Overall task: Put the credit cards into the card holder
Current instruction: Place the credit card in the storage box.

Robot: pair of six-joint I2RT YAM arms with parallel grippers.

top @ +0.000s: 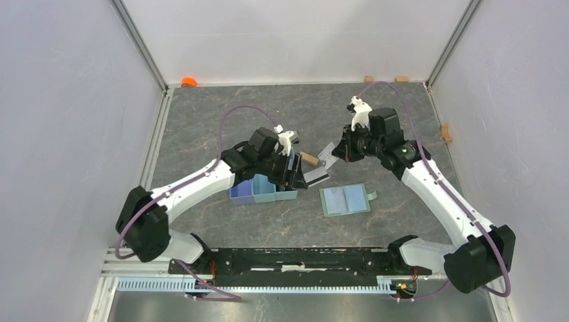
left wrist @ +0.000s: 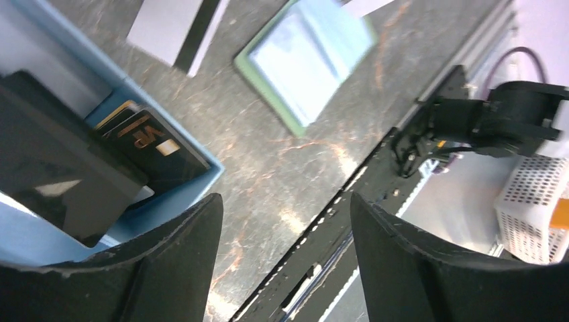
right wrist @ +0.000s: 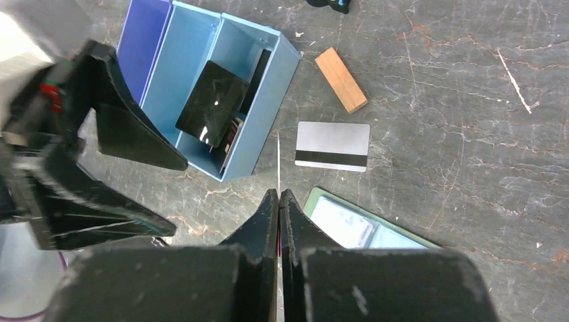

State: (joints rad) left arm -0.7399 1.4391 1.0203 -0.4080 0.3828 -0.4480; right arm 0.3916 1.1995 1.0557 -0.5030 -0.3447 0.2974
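Observation:
The sage-green card holder [top: 344, 199] lies open on the table, its pale slotted inside facing up; it also shows in the right wrist view [right wrist: 366, 231] and the left wrist view [left wrist: 305, 60]. A grey credit card with a dark stripe [top: 317, 176] lies flat between the holder and the tray, and shows from both wrists [right wrist: 332, 146] [left wrist: 178, 30]. My right gripper [right wrist: 278, 193] is shut on a thin whitish card [right wrist: 278, 161], seen edge-on, and holds it above the table [top: 337, 149]. My left gripper [left wrist: 285, 201] is open and empty over the tray's right end [top: 293, 173].
A light blue three-compartment tray [top: 258, 191] holds dark cards [right wrist: 213, 104] in its right compartment. A small wooden block [top: 310, 159] lies just behind the striped card. Wooden bits lie by the back wall and right wall, and an orange object [top: 188, 82] sits at the back left.

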